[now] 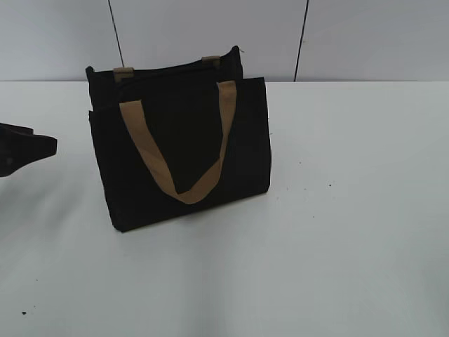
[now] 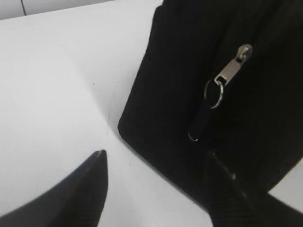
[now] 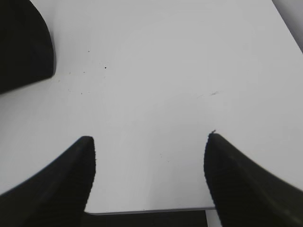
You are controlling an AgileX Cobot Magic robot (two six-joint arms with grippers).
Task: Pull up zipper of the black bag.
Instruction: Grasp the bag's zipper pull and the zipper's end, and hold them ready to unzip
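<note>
The black bag [image 1: 186, 151] stands upright in the middle of the white table, its tan handle [image 1: 179, 179] hanging down the front. In the left wrist view the bag's end [image 2: 170, 85] fills the upper right, with the silver zipper pull [image 2: 231, 69], its ring and a black tab hanging below. My left gripper [image 2: 156, 158] is open; its right finger overlaps the bag in that view just below the tab, still short of it, and its left finger is over bare table. It shows at the exterior view's left edge [image 1: 28, 146]. My right gripper [image 3: 149, 139] is open and empty over bare table.
A corner of the bag [image 3: 23, 42] shows at the upper left of the right wrist view. The table's front edge [image 3: 151, 209] runs just under the right gripper. A pale wall [image 1: 210, 28] stands behind the table.
</note>
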